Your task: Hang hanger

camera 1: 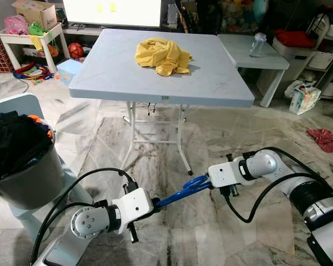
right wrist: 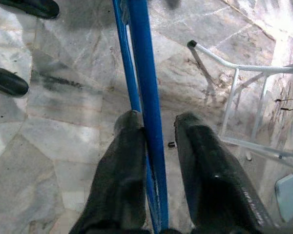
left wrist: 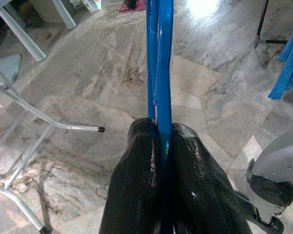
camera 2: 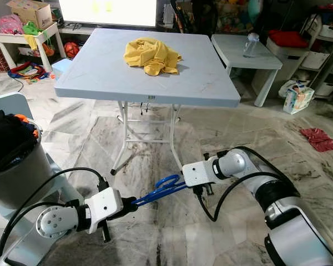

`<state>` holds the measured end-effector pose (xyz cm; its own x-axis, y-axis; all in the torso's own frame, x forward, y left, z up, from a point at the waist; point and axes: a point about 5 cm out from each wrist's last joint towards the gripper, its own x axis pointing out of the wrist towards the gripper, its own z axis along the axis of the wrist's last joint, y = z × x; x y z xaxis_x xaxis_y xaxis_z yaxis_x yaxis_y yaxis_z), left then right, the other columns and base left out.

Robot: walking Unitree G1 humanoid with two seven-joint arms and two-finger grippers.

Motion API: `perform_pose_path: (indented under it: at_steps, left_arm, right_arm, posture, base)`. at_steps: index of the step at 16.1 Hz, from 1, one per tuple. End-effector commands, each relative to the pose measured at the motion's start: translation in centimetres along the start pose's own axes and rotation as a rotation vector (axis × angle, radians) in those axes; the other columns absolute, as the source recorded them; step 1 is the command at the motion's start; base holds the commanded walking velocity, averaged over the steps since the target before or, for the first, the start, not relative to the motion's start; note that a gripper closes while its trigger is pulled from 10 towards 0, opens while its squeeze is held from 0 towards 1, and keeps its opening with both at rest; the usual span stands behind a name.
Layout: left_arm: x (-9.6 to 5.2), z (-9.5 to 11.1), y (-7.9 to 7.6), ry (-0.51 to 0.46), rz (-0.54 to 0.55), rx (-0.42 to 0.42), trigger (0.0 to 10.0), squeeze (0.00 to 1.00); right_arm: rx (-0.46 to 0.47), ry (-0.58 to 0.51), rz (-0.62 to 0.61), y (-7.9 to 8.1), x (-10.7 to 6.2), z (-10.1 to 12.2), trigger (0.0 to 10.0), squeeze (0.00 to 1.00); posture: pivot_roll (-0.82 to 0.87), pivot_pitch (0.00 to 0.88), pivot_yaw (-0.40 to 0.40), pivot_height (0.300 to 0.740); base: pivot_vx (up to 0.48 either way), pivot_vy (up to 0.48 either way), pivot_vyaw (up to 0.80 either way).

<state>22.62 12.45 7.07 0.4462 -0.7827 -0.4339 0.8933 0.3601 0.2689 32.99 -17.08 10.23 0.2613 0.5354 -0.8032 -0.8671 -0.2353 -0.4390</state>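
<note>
A blue hanger hangs low over the marble floor, stretched between my two grippers. My left gripper is shut on one end; in the left wrist view its fingers clamp the blue bar. My right gripper is at the hanger's other end. In the right wrist view the blue bar runs between its fingers: one finger touches it and the other stands apart, so this gripper is open. A yellow garment lies crumpled on the folding table ahead.
A grey basket with dark clothes stands at my left. The table's white legs are just beyond the hanger. A low white side table with a bottle stands at the right. A red cloth lies on the floor.
</note>
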Motion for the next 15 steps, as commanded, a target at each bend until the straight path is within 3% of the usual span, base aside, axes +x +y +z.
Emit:
perform_pose_path:
  at_steps: [1,11,12,15]
  left_arm:
    - [0.1,0.0,-0.4,0.004,-0.021,0.011,10.0,0.00]
    - [0.4,0.0,-0.5,-0.002,0.003,0.013,10.0,0.01]
    - [0.4,0.0,0.1,-0.022,0.060,-0.024,10.0,1.00]
    - [0.5,0.2,0.8,-0.038,0.147,-0.013,10.0,1.00]
  right_arm:
    - [-0.005,0.017,0.004,-0.4,-0.7,-0.3,0.0,0.00]
    - [-0.010,0.016,0.092,0.8,-0.2,-0.4,0.0,0.00]
    - [-0.008,0.022,0.082,0.7,-0.2,-0.5,0.0,0.00]
    - [-0.027,0.093,0.017,0.2,-0.2,-1.0,0.0,0.00]
  posture:
    - [0.11,0.000,-0.089,0.740]
    - [0.11,0.000,-0.096,0.740]
    - [0.11,0.000,-0.097,0.740]
    - [0.11,0.000,-0.097,0.740]
  base:
    - [0.000,0.000,0.00]
    - [0.000,0.000,0.00]
    - [0.000,0.000,0.00]
    - [0.000,0.000,0.00]
